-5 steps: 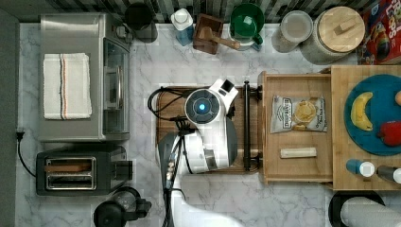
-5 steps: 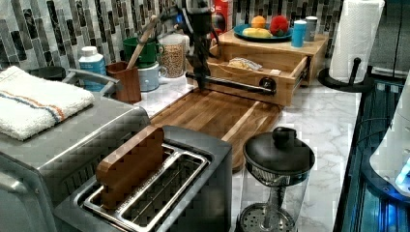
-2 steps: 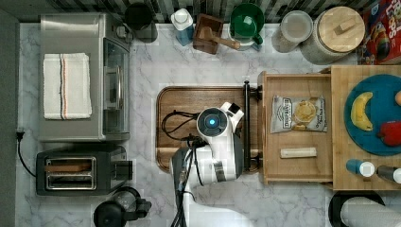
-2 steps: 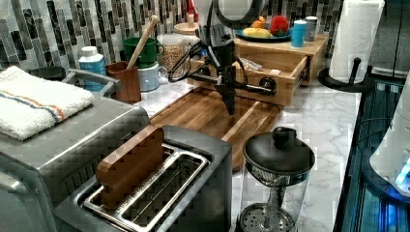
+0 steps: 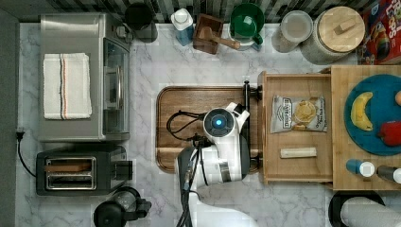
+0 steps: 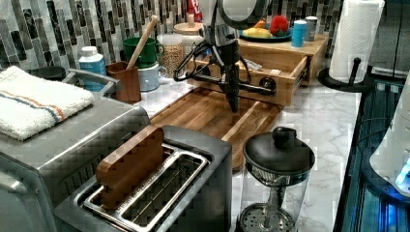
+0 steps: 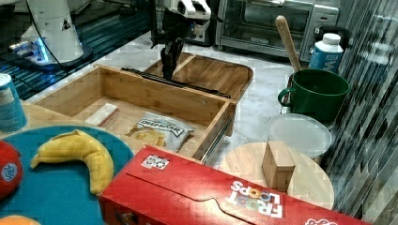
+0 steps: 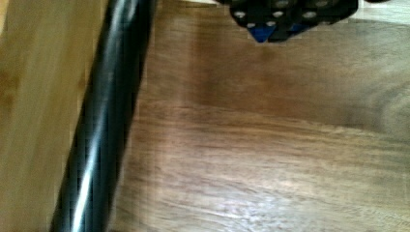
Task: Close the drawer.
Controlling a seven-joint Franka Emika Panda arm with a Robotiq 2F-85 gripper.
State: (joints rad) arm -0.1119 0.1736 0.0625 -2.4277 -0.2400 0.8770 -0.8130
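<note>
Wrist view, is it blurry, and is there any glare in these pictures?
Wrist view: soft, smeared along the drawer's black bar handle, which carries a long bright streak. Left view: blocky, with light sheen on the cutting board. Top view: evenly lit, marble counter bright.

1. Top view: bright, even light, soft shadows w/ blocky compression artefacts.
2. Left view: dimmer, blue glow at the left view's right edge.
3. Wrist view: motion-blurred; glare streak along handle (image 8: 104,121).

Marble counter (image 5: 161,61) bears cutting board (image 5: 189,101) (dark wood), toaster (image 5: 71,169).
</note>
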